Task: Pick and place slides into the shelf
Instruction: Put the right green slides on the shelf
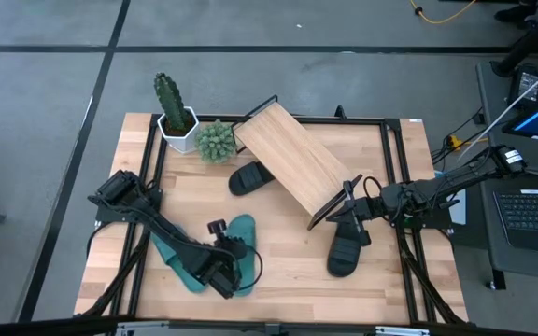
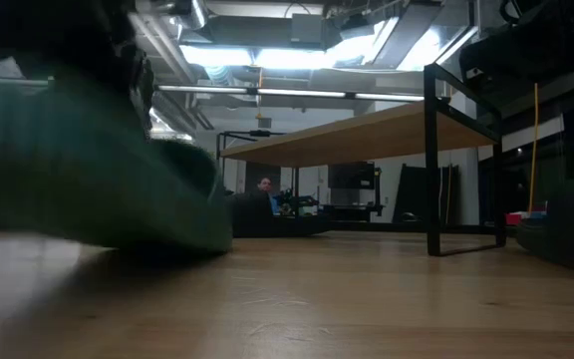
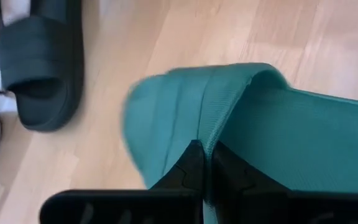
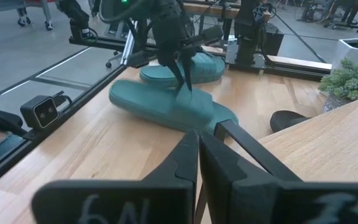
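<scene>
The left gripper (image 1: 224,269), fingers pinched shut on a teal slide's strap (image 3: 197,99), has the shelf (image 1: 288,159) at one o'clock; the right gripper (image 1: 348,207), fingers closed and empty, waits beside it.

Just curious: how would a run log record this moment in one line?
left gripper: shut on teal slide | right gripper: shut, at shelf | shelf: no slides

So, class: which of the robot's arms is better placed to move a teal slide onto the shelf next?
Probably the left. The left gripper is shut on a teal slide's strap near the table's front. The right gripper sits shut by the shelf's lower corner, beside a black slide.
</scene>
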You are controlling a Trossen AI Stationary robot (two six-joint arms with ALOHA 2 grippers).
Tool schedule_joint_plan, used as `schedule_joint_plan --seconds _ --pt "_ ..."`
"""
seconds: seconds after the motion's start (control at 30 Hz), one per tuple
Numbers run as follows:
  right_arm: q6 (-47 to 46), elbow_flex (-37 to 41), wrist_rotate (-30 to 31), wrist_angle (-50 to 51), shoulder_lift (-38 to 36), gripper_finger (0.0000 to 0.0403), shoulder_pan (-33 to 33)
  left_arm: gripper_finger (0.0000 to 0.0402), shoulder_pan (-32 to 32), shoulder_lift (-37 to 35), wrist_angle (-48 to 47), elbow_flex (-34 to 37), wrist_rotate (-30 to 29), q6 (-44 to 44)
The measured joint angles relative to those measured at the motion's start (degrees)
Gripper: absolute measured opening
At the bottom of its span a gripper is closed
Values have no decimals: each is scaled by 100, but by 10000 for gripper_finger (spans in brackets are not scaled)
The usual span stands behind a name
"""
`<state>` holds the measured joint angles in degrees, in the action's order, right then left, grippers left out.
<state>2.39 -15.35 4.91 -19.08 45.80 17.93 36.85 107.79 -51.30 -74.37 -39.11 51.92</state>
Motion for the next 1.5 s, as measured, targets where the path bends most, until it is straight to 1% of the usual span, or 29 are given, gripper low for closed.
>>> schedule_joint_plan --seconds 0.33,0.67,0.73,0.87,0.93,1.23,1.37,1.5 --pt "87 0 -2 29 0 19 0 3 261 0 -1097 -834 -545 4" --pt "87 0 -2 25 0 19 0 2 347 -2 -2328 -1328 -1554 -2" --pt "90 0 -2 22 0 19 0 2 343 -2 -2499 -1378 -1771 -156" --pt "98 0 -2 22 0 19 0 2 282 -4 -2521 -1387 -2296 -856" --pt "98 0 -2 20 0 19 -1 2 199 -4 -2523 -1388 -2434 -1070" --pt "107 0 -2 16 2 19 -1 2 -271 -4 -2532 -1388 -2420 -1247" --pt "107 0 -2 16 2 19 0 2 -381 -16 -2507 -1388 -2415 -1611" --pt "107 0 -2 14 2 19 0 2 -460 -221 -2465 -1388 -2426 -1710"
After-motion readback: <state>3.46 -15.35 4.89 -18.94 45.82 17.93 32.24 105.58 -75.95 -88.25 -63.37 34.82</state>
